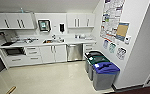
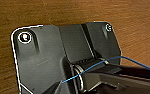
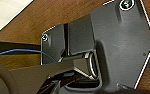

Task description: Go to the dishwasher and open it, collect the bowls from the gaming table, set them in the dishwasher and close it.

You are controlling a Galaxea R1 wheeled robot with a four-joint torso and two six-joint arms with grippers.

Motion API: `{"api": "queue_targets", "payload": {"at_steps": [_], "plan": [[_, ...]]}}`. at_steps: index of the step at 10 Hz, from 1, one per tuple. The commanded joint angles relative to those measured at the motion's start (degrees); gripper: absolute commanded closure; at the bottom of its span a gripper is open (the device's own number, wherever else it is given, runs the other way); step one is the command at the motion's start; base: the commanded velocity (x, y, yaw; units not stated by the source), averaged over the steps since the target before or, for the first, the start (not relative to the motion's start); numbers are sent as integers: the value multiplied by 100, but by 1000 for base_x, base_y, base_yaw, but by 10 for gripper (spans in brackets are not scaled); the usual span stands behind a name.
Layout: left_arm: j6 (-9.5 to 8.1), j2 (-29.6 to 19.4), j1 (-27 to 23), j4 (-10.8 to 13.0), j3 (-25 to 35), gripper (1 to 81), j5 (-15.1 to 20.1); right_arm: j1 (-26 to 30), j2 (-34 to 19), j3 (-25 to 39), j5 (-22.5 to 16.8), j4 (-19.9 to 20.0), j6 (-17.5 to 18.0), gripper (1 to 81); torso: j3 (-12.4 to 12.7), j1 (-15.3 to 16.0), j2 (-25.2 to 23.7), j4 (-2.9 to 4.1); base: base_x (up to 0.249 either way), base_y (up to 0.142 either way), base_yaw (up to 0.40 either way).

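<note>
The dishwasher [image 1: 74,52] is a stainless steel panel built in under the white counter [image 1: 66,42], right of the sink, at the far side of the kitchenette. Its door is closed. The bowls and the gaming table are out of view. In both wrist views the robot's own dark plate hangs over a brown wood-grain floor [image 2: 66,12], with a blue cable crossing it.
Three bins stand along the right wall: a blue-lidded one [image 1: 104,75] nearest, a green-lidded one [image 1: 96,62] and a black one behind. White base cabinets [image 1: 53,53] and drawers line the back wall. A pale floor [image 1: 48,77] stretches toward the counter. A wooden piece [image 1: 11,90] lies at lower left.
</note>
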Motion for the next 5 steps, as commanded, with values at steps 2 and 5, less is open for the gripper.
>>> {"api": "queue_targets", "payload": {"at_steps": [2, 5], "plan": [[21, -92, -272, -55, 59, 10, 314, 210, -80, 58, -227, -88, -23, 10, 0, 0, 0, 0, 169, 0, 0], [21, -92, -281, -55, 59, 10, 314, 210, -71, 59, -227, -88, -23, 10, 0, 0, 0, 0, 160, 0, 0]]}}
